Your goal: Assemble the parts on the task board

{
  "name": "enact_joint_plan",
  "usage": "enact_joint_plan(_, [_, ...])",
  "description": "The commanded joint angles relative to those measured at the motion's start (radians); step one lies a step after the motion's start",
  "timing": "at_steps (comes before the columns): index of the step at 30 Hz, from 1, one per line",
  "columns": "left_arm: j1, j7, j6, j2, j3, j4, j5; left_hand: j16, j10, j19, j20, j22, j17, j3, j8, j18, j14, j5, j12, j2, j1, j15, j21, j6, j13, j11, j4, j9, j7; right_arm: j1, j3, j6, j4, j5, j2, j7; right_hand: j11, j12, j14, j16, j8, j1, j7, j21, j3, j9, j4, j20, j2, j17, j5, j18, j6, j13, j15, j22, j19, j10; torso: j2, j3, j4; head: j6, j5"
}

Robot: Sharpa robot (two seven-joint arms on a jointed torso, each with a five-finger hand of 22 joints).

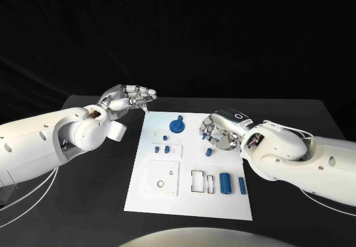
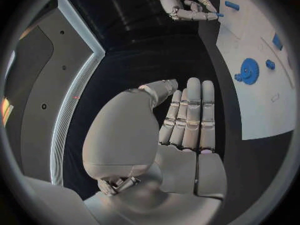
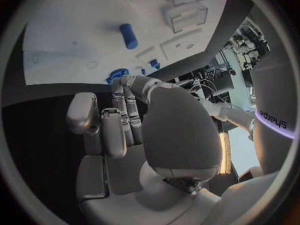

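Head view | left hand [image 1: 127,98] fingers curled, empty, off task board [image 1: 189,203] | right hand [image 1: 220,131] fingers curled, holding small blue peg, over board

The task board [image 1: 185,200], in the middle of the frame, looks like smooth matt white plastic. The blue gear [image 1: 176,125] and blue cylinders [image 1: 225,182] appear plastic, faintly satin. Both arms wear glossy white shells; the left hand [image 1: 130,98] and right hand [image 1: 219,133] show brushed silvery metal, possibly coated. The table [image 1: 89,206] is matt black.

A white task board [image 1: 189,203] lies on a black table [image 1: 96,206], carrying small blue parts [image 1: 232,183]. The left robot hand [image 1: 127,98] hovers beside its far corner. The right robot hand [image 1: 219,131] is over its right edge.
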Motion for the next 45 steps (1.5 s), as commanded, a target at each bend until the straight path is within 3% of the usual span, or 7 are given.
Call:
enact_joint_plan(1, [0.001,0.004,0.021,0.006,0.001,0.0,-0.008,-0.007,-0.011,-0.007,0.003,-0.001,-0.001,0.0,0.006,0.013,-0.008,0.002,0.001,0.005,-0.005,-0.002,-0.004,0.002,-0.002,-0.001,-0.007,0.0,0.007,-0.005,0.0,-0.047,0.018,0.011,0.023,0.027,-0.032,0.004,0.049,0.007,0.004,-0.007,0.003,0.002,0.003,0.002,-0.006,-0.007,0.005,0.001,0.007,-0.009,0.001,0.0,-0.007,-0.001,0.001,0.04,0.0,-0.0007,0.001,-0.003,0.005])
enact_joint_plan(8, [0.001,0.004,0.023,0.012,0.001,-0.003,-0.011,-0.007,-0.011,-0.007,0.003,-0.001,-0.001,0.0,0.006,0.013,-0.008,0.002,0.001,0.005,-0.005,-0.002,-0.004,0.002,-0.002,-0.001,-0.007,0.0,0.007,-0.023,0.0,-0.035,0.01,0.013,0.087,0.037,-0.031,0.004,0.049,0.007,0.004,-0.007,0.003,0.002,0.003,0.002,-0.007,-0.007,0.005,0.002,0.007,-0.009,0.001,0.0,-0.007,-0.001,0.001,0.04,-0.001,-0.0031,0.0009,-0.01,0.029])
enact_joint_plan(14, [0.001,-0.001,0.024,0.015,0.0,-0.004,-0.012,-0.008,-0.013,-0.007,0.003,-0.001,-0.002,0.0,0.006,0.013,-0.008,0.002,0.001,0.005,-0.006,-0.002,-0.004,0.001,-0.002,-0.001,-0.008,-0.001,0.007,-0.065,-0.002,-0.017,-0.016,0.013,0.138,0.041,-0.031,0.003,0.049,0.007,0.004,-0.008,0.003,-0.001,0.004,0.003,-0.008,-0.007,0.005,0.0,0.007,-0.009,0.001,0.001,-0.007,-0.003,-0.001,0.04,-0.001,-0.0031,0.002,-0.022,0.06])
enact_joint_plan(20, [0.001,-0.004,0.026,0.017,0.0,-0.003,-0.016,-0.008,-0.013,-0.007,0.003,-0.001,-0.002,0.0,0.006,0.013,-0.008,0.002,0.001,0.005,-0.006,-0.002,-0.004,0.001,-0.002,-0.001,-0.008,-0.001,0.007,-0.104,-0.005,-0.002,-0.025,0.009,0.169,0.042,-0.031,0.003,0.049,0.006,0.004,-0.01,0.003,-0.005,0.004,0.003,-0.008,-0.007,0.006,-0.001,0.007,-0.008,0.0,0.001,-0.007,-0.006,-0.003,0.039,0.0,-0.0026,0.0013,-0.031,0.081])
enact_joint_plan(27, [0.001,-0.002,0.026,0.022,0.0,-0.003,-0.017,-0.008,-0.014,-0.007,0.004,-0.001,-0.002,-0.001,0.006,0.013,-0.008,0.002,0.001,0.005,-0.006,-0.002,-0.004,0.001,-0.002,0.0,-0.009,-0.001,0.007,-0.131,-0.007,0.007,-0.038,0.004,0.193,0.042,-0.031,0.002,0.048,0.006,0.004,-0.011,0.003,-0.007,0.005,0.004,-0.009,-0.007,0.006,-0.002,0.006,-0.007,-0.001,0.001,-0.007,-0.007,-0.004,0.039,0.0,-0.0016,0.0003,-0.039,0.089])
enact_joint_plan(45, [0.001,-0.003,0.029,0.031,0.0,-0.009,-0.019,-0.008,-0.015,-0.007,0.004,-0.001,-0.002,-0.001,0.006,0.013,-0.008,0.002,0.002,0.006,-0.006,-0.001,-0.004,0.001,-0.003,0.0,-0.01,-0.001,0.007,-0.165,-0.012,0.036,-0.06,0.003,0.223,0.043,-0.03,0.002,0.048,0.006,0.004,-0.014,0.004,-0.009,0.005,0.005,-0.009,-0.006,0.007,-0.003,0.006,-0.007,-0.002,0.001,-0.007,-0.009,-0.005,0.038,0.001,-0.0019,0.0009,-0.055,0.1])
